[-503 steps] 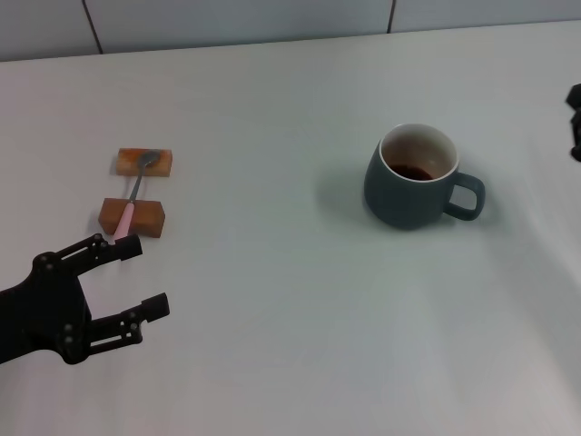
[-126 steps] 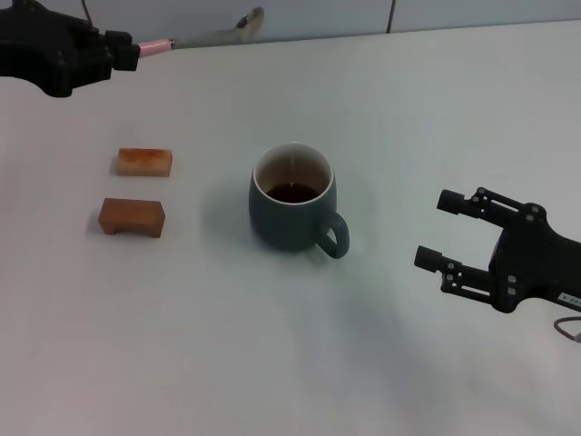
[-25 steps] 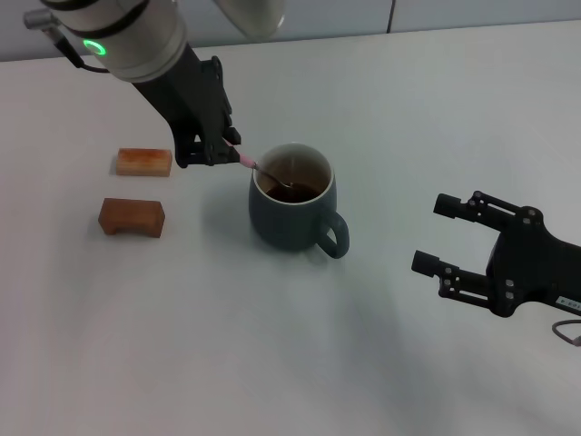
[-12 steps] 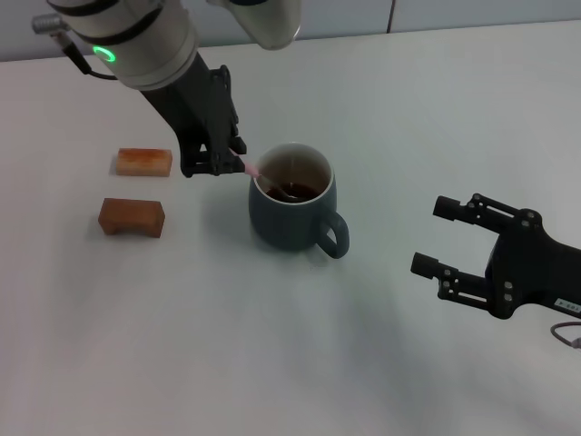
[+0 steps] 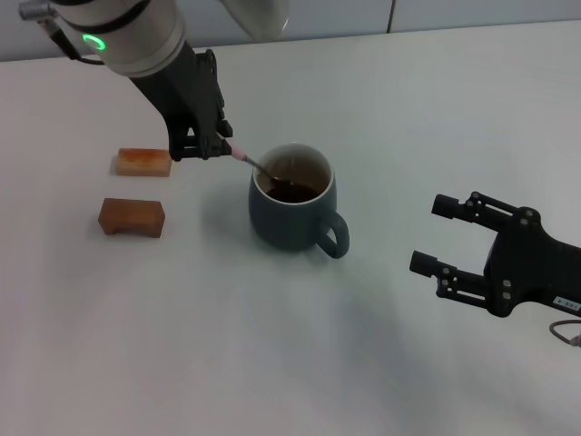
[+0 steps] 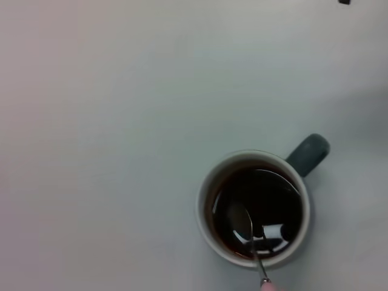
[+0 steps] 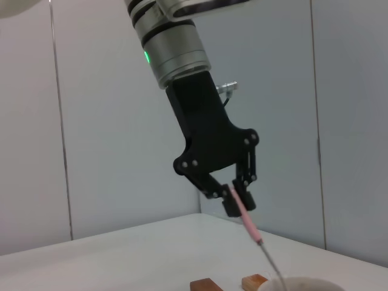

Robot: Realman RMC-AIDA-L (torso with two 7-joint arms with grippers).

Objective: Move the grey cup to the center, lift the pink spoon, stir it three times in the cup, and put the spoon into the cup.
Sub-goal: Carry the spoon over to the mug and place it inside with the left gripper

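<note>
The grey cup (image 5: 293, 209) stands at the table's middle, handle toward the front right, with dark liquid inside; it also shows in the left wrist view (image 6: 254, 209). My left gripper (image 5: 218, 147) is shut on the pink spoon (image 5: 247, 161) by its handle, just left of the cup. The spoon slants down over the rim with its metal bowl (image 6: 241, 219) in the liquid. The right wrist view shows the left gripper (image 7: 233, 197) holding the pink handle (image 7: 248, 224) above the cup rim (image 7: 300, 284). My right gripper (image 5: 436, 236) is open and empty, to the right of the cup.
Two small orange-brown wooden blocks (image 5: 142, 162) (image 5: 132, 217) lie on the white table left of the cup, one behind the other. A grey wall runs along the table's far edge (image 5: 363, 34).
The left gripper has shifted up and to the left, drawing the spoon's handle farther from the rim while its bowl stays in the cup. The right arm is now still.
</note>
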